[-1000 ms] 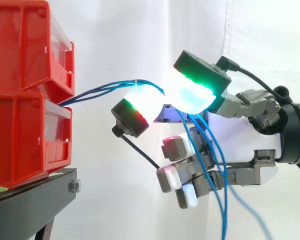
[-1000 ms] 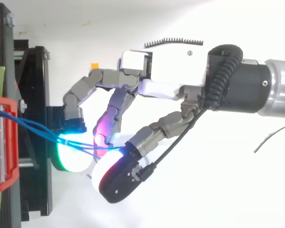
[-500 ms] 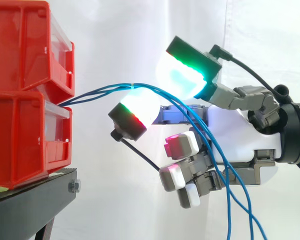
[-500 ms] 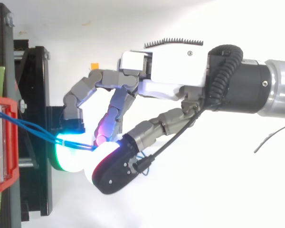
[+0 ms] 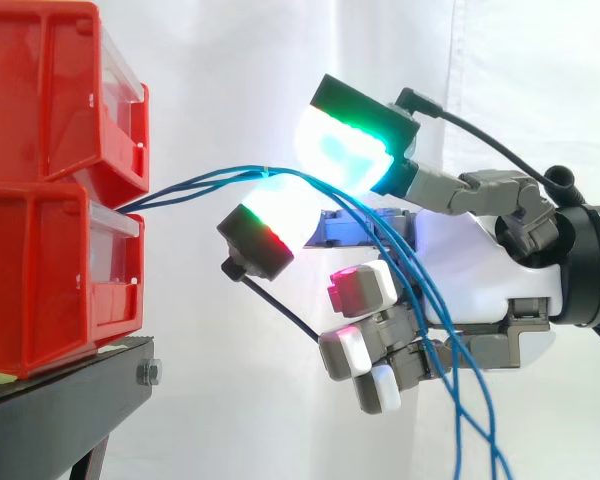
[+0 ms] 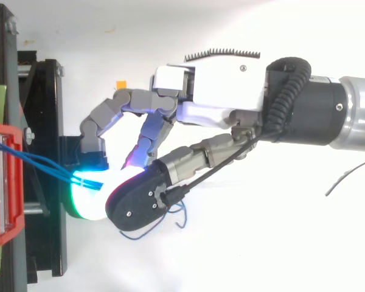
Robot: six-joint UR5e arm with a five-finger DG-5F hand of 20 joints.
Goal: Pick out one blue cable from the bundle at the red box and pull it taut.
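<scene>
Several thin blue cables [image 5: 200, 180] leave the gap between the two stacked red bins [image 5: 40, 270] and arch rightward to the hand [image 5: 480, 270]. They lie over the lower glowing pad [image 5: 275, 215], pass under the raised green-cyan pad [image 5: 345, 150] and hang slack down past the palm. A gap shows between the two pads, so nothing is pinched. The other fingers [image 5: 365, 335] curl below. From above, the cables [image 6: 42, 163] run from the red bin [image 6: 0, 182] to the pads, and a loose cable end [image 6: 176, 213] curls under the hand [image 6: 213, 91].
The bins sit on a black stand [image 5: 70, 400], seen from above at the left edge [image 6: 45, 121]. A white curtain hangs behind. A small orange tag [image 6: 120, 84] lies near the knuckles. Free room lies to the right and below the hand.
The two pads pinched the cables a second ago; the upper one has lifted up and left, opening the pinch. The cables now hang in front of the hand.
</scene>
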